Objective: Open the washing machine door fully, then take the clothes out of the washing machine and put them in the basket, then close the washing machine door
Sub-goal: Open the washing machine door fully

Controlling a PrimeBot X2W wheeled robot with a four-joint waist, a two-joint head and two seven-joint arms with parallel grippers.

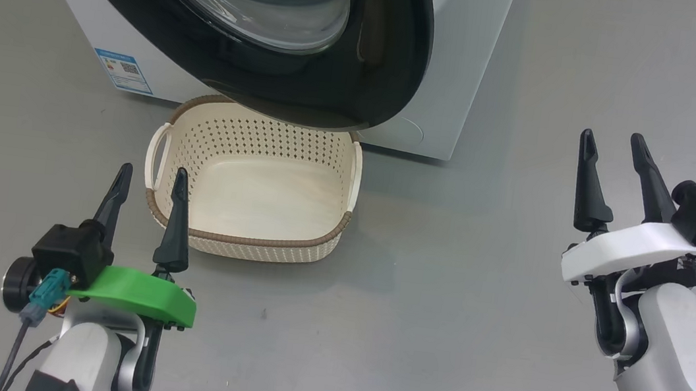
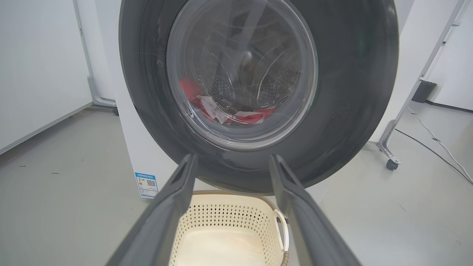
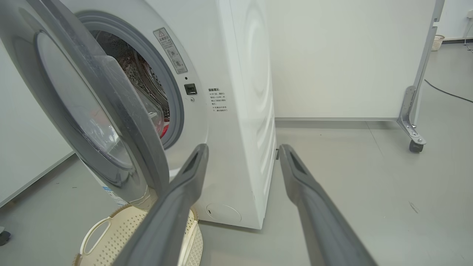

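Gaping left fingers (image 1: 174, 234), right fingers (image 1: 588, 185), empty.

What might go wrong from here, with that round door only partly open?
1. The round black-rimmed glass door stands only partly open, so the open right pincer may well bump it when reaching inside for the red clothes.
2. The door overhangs the back of the cream perforated plastic basket, so swinging it wider could perhaps catch the rim, or dropped clothes may miss.

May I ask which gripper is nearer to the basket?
Left. The left gripper is at the basket, by its near-left corner; the right gripper is well off to its right.
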